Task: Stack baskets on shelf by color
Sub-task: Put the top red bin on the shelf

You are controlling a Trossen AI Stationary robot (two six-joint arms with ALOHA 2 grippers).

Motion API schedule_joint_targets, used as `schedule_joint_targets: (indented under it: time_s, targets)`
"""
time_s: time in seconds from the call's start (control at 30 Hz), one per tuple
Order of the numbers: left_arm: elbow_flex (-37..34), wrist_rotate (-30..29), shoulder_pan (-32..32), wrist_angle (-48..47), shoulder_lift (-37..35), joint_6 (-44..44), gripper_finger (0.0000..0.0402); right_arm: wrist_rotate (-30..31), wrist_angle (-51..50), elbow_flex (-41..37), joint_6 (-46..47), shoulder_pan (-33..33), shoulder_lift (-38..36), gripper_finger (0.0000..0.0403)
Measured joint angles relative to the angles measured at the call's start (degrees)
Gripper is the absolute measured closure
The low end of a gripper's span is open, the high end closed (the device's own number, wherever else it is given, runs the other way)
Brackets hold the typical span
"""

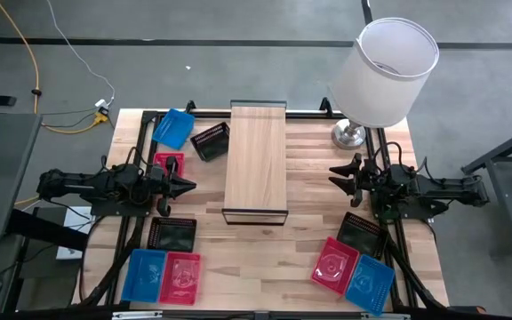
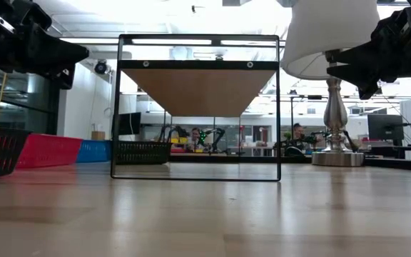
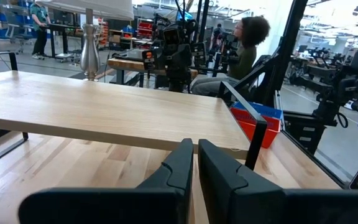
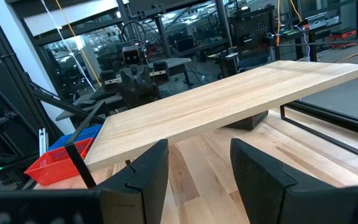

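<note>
I count 9 baskets on the table, and every one I can see into holds nothing. By the far left corner a blue basket (image 1: 174, 128) lies tilted beside a black basket (image 1: 210, 140), with a red basket (image 1: 168, 164) just under my left arm. Near the front left edge sit another black basket (image 1: 172, 235), a second blue basket (image 1: 145, 275) and a pink basket (image 1: 180, 277), the last 2 side by side. At front right I have a black one (image 1: 360, 233), a red one (image 1: 334, 263) and a blue one (image 1: 369, 283), the blue close to the table's front edge.

The shelf (image 1: 256, 160) stands in the middle of the table, running from the far edge toward me, and its top carries nothing. Bare tabletop (image 1: 265, 258) lies in front of it and on both flanks.

My left gripper (image 1: 185, 186) hovers beside the shelf's left side, fingers (image 3: 182, 165) pressed together on nothing. My right gripper (image 1: 338, 175) hovers off the shelf's right side, fingers (image 4: 148, 165) spread apart and carrying nothing.

A lamp (image 1: 388, 76) stands at the far right corner; its shade covers part of the table there. In the low view the left baskets overlap, and the front right 3 are out of view.
</note>
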Motion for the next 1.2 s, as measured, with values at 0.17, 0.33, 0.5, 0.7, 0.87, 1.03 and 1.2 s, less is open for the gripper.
schedule_joint_targets:
  time_s: [0.17,0.33,0.5,0.7,0.87,1.03,1.2]
  targets:
    - [0.0,-0.3,0.0,0.4,0.0,0.0,0.0382,0.0,0.0,0.0,0.0,0.0,0.0,0.0242]
    - [0.0,-1.8,0.0,7.3,0.2,-0.9,0.0382,0.0,0.0,0.0,0.0,0.0,0.0,0.0242]
    - [2.6,-5.1,0.0,6.7,4.5,-0.3,0.0367,0.0,0.0,0.0,0.0,0.0,0.0,0.0242]
    - [13.2,-11.2,0.0,-7.1,18.0,-4.4,0.0303,0.0,0.0,0.0,0.0,0.0,0.0,0.0242]
    - [25.9,-11.8,0.0,-28.4,32.5,-11.8,0.0239,0.0,0.0,0.0,0.0,0.0,0.0,0.0242]
    - [37.4,-6.8,0.0,-49.4,44.7,-18.8,0.0196,0.0,0.0,0.0,0.0,0.0,0.0,0.0242]
    - [41.5,0.8,-0.5,-59.6,52.8,-20.0,0.0189,0.0,0.0,0.0,0.0,0.0,0.0,0.0242]
